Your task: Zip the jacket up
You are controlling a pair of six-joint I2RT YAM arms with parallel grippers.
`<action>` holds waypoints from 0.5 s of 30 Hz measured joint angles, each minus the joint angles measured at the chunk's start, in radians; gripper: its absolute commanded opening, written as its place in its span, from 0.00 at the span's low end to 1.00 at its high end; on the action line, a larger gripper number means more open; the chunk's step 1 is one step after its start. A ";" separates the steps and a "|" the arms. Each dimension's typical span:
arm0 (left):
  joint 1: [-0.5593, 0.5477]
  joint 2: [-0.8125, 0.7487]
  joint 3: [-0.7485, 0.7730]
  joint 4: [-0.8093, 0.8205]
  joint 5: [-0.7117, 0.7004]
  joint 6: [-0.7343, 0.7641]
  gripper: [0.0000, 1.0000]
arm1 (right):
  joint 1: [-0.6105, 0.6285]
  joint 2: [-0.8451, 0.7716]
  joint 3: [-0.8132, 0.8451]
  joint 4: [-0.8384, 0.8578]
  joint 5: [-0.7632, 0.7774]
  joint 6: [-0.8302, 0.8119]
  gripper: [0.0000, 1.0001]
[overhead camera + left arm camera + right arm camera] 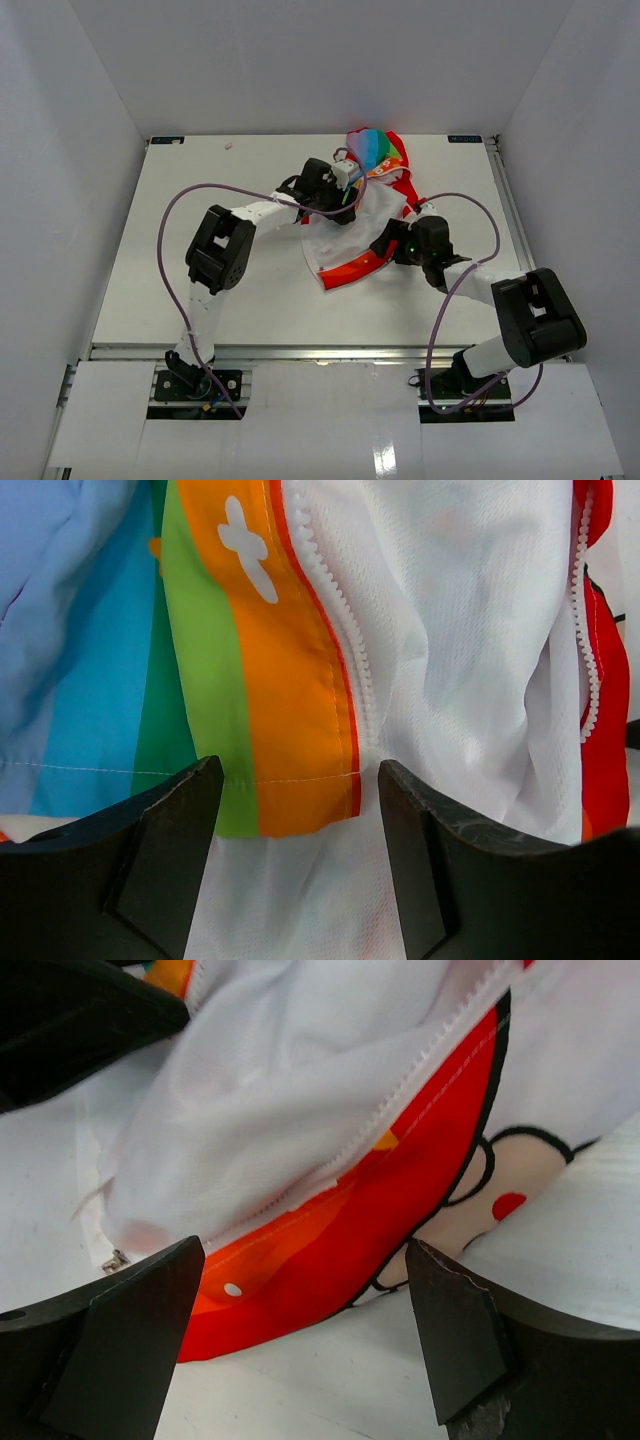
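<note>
The jacket lies crumpled at the table's far middle, white with rainbow stripes at the top and a red hem at the bottom. My left gripper hovers open over its upper part; in the left wrist view its fingers straddle the orange stripe's corner beside a white zipper row. My right gripper is open at the jacket's lower right edge; in the right wrist view it frames the red hem, with zipper teeth above and a small metal zipper end at the left.
The white table is walled on three sides by white panels. Purple cables loop from both arms above the table. The left arm's black body shows at the upper left of the right wrist view.
</note>
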 measured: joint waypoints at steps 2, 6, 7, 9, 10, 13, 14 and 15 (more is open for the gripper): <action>0.000 0.000 -0.001 0.002 -0.003 -0.005 0.69 | 0.023 0.004 -0.025 0.012 0.025 0.022 0.85; 0.001 0.001 -0.001 0.010 0.000 -0.017 0.05 | 0.068 0.024 -0.035 0.027 0.086 0.062 0.82; 0.003 0.001 -0.002 0.015 0.008 -0.021 0.00 | 0.080 0.024 -0.035 0.033 0.102 0.073 0.81; 0.007 0.001 -0.006 0.027 0.021 -0.028 0.00 | 0.097 0.024 -0.041 0.047 0.131 0.096 0.78; 0.009 0.001 -0.011 0.033 0.025 -0.033 0.00 | 0.103 0.024 -0.046 0.056 0.144 0.107 0.76; 0.013 -0.008 -0.053 0.064 0.011 -0.059 0.00 | 0.117 0.027 -0.061 0.075 0.165 0.143 0.72; 0.013 -0.021 -0.085 0.074 -0.001 -0.071 0.00 | 0.120 0.034 -0.062 0.087 0.168 0.154 0.68; 0.014 -0.039 -0.124 0.083 -0.015 -0.084 0.00 | 0.123 0.044 -0.062 0.102 0.170 0.164 0.61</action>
